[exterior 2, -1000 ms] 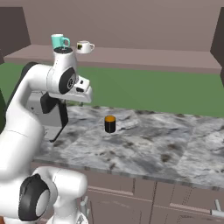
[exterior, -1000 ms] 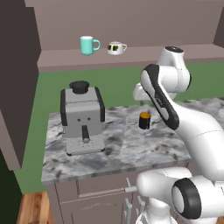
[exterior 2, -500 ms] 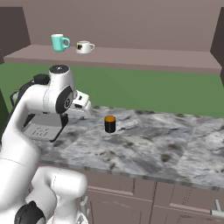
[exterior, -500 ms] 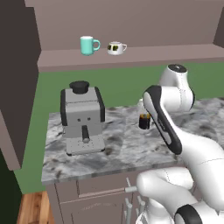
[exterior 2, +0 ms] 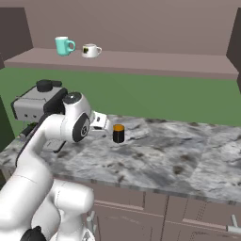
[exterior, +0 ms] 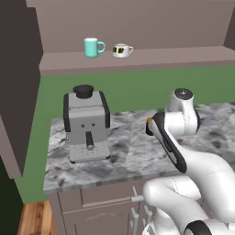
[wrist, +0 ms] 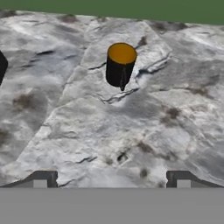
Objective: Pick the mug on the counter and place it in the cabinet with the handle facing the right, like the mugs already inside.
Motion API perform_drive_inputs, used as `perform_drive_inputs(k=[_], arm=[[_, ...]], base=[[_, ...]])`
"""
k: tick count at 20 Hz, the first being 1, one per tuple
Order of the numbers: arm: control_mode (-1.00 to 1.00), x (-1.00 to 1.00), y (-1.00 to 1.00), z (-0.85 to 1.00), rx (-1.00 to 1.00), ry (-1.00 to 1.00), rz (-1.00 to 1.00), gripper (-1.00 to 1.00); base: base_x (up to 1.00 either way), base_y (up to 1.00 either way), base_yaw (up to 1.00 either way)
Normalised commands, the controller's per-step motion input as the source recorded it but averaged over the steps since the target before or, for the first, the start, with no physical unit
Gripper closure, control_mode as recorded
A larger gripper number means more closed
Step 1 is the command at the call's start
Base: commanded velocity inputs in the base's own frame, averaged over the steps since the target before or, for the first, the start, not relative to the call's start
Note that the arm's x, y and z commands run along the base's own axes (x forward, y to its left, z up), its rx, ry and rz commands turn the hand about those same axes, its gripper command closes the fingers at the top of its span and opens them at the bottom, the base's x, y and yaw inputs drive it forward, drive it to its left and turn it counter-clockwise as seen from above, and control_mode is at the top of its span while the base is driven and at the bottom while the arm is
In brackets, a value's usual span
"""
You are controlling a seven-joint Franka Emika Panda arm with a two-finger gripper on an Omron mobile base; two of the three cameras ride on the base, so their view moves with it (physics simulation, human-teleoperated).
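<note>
The small black mug with an orange inside stands upright on the marbled counter. In the hand view the mug sits ahead and slightly right of centre, its black loop handle turned toward the camera. My gripper is open, its fingertips wide apart and well short of the mug. From the right base view the gripper hovers low just left of the mug, not touching it. In the left base view my forearm hides most of the mug. The cabinet shelf runs above.
A teal mug and a white mug with black markings stand on the cabinet shelf, handles to the right. A grey coffee machine occupies the counter's left end. Drawer fronts lie below the slab.
The arm has swung down from shelf height to just above the counter, bringing the hand close beside the mug. The mug has not moved.
</note>
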Motion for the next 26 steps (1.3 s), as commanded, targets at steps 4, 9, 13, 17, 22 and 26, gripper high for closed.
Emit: perform_drive_inputs(k=[4,9,13,17,22,26], arm=[[-1.00,0.55,-0.43,-0.33,0.00,0.00,0.04,-1.00],[-1.00,0.42,-0.23,-0.16,-0.01,0.00,0.02,-1.00],[-1.00,0.59,-0.08,-0.37,0.00,0.01,0.03,-1.00],[-1.00,0.67,0.01,-0.36,0.00,0.00,0.00,-1.00],[-1.00,0.62,0.02,-0.22,0.00,0.01,0.00,-1.00],[-1.00,0.56,0.00,-0.34,0.00,0.04,-0.02,-1.00]], base=[[0.00,0.00,0.00],[0.00,0.00,0.00],[0.00,0.00,0.00],[0.00,0.00,0.00],[0.00,0.00,0.00],[0.00,0.00,0.00]])
